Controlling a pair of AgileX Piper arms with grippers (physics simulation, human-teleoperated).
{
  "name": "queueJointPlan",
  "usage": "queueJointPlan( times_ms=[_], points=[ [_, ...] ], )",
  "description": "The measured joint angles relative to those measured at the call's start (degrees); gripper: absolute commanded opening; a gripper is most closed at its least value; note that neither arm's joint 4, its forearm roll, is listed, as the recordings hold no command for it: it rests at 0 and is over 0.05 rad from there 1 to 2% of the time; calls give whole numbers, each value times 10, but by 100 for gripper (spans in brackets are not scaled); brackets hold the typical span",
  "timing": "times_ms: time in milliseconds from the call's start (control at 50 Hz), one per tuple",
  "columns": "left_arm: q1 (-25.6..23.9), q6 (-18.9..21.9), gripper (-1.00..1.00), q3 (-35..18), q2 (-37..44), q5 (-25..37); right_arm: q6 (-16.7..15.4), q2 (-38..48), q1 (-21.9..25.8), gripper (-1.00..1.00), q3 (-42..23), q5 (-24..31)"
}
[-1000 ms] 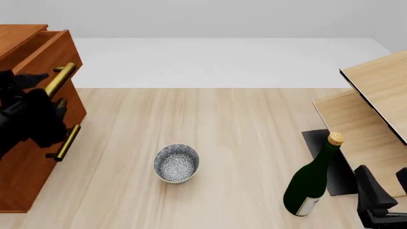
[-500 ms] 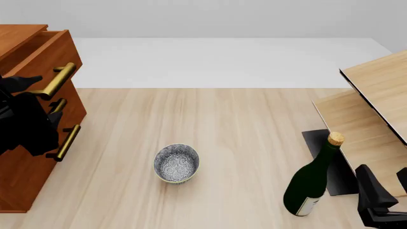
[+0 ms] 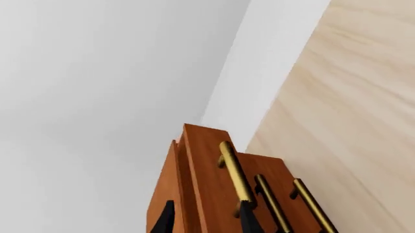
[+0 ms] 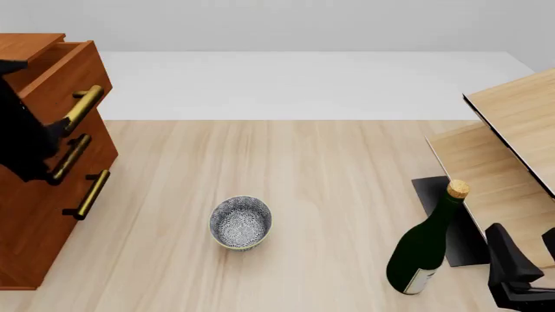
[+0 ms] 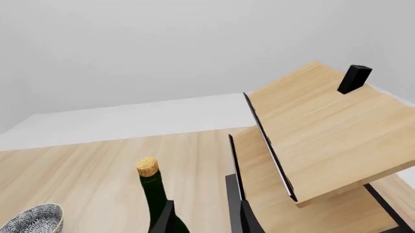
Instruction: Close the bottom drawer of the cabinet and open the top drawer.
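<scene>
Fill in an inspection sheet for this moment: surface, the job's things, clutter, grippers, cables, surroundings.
Surface: light wood table, with a pale floor beyond its far edge.
Job's things: cabinet at the table's left edge; top drawer pulled out past the other fronts; bottom drawer looks pushed in, level with the middle one.
Clutter: patterned bowl upright near the centre; corked green bottle standing at the right; pale wood rack behind it.
Grippers: left gripper straddles the top drawer's front, one finger by its handle; right gripper open, idle beside the bottle.
Cables: nothing seen.
Surroundings: plain grey wall.
</scene>
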Motion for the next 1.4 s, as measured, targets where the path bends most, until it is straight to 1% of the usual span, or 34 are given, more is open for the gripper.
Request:
queueJointPlan(
  times_ms=[100,160,360,420,460,600,800,940,1220,1400],
  points=[
    [2,-40,100,-51,15,39,-1,-1,0,100,0,0],
    [2,-75,100,-89,29,70,-1,-1,0,100,0,1],
    [17,-173,100,-197,67,149,-3,-5,1,100,0,4],
    [21,-207,100,-228,79,172,-3,-6,1,100,0,5],
    [21,-237,100,-251,90,191,-4,-7,1,100,0,6],
    [29,-309,100,-297,112,229,-5,-9,1,100,0,7],
    [40,-389,100,-321,124,261,-7,-11,1,100,0,9],
    [50,-435,100,-325,128,275,-8,-13,2,100,0,10],
    [67,-504,100,-302,132,279,-10,-15,4,100,0,12],
    [76,-533,100,-278,131,272,-11,-16,4,100,0,13]
  ],
)
